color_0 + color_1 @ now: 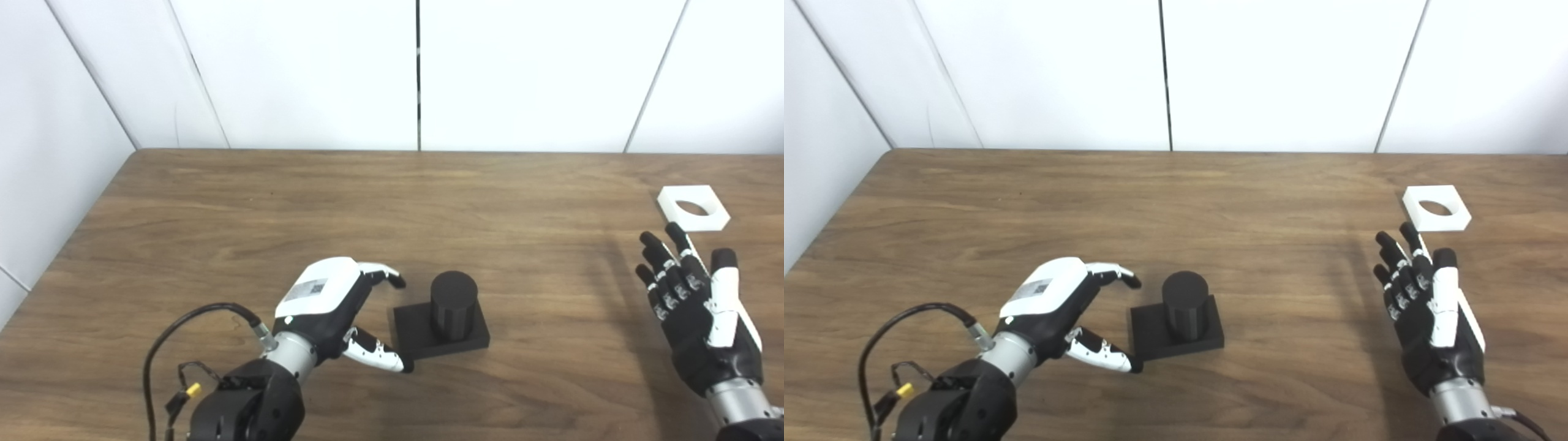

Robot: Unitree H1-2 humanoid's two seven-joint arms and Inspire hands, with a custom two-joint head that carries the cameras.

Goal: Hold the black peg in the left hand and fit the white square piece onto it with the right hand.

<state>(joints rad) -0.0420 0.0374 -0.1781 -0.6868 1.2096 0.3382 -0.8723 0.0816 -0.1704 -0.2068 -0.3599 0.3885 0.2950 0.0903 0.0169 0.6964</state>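
The black peg (452, 304), a short cylinder on a square black base, stands on the wooden table (367, 208) near the front middle. My left hand (334, 306) is just to its left, open, with its fingers and thumb spread toward the base; the thumb tip is at the base's near left corner, and I cannot tell whether it touches. The white square piece (693, 208), flat with a round hole, lies at the far right. My right hand (698, 306) is open in front of that piece, palm turned inward, holding nothing.
White wall panels close off the table at the back and left. A black cable (184, 331) loops from my left wrist over the table's front left part.
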